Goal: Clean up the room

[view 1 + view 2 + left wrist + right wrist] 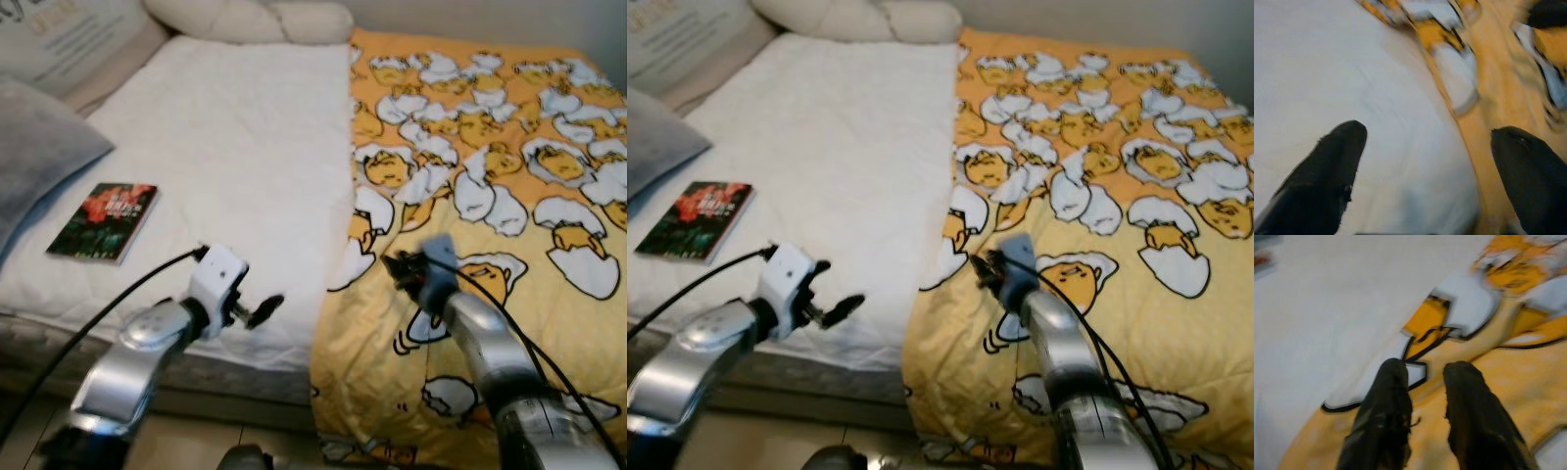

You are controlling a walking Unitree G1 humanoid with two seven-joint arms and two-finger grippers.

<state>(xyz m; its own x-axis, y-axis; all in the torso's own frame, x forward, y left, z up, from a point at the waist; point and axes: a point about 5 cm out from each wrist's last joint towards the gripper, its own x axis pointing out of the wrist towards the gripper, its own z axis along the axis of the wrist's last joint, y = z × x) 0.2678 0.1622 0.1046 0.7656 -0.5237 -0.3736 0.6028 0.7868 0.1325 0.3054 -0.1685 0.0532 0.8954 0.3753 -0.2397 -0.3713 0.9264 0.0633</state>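
A bed carries a white sheet [235, 147] on its left half and a yellow blanket [490, 147] printed with cartoon eggs on its right half. A dark book [103, 220] with a red flower cover lies on the sheet near the bed's left front. My left gripper [263, 309] hovers open over the sheet's front edge, its fingers [1327, 171] wide apart and empty. My right gripper [397, 264] hangs just above the blanket's left edge [1415, 340]. Its fingers [1388, 401] stand a narrow gap apart with nothing between them.
A grey pillow [39, 157] lies at the bed's left side, and cream pillows [255, 20] sit at the head. Another printed cushion [69, 39] leans at the far left corner. Pale floor [196, 446] runs below the bed's front edge.
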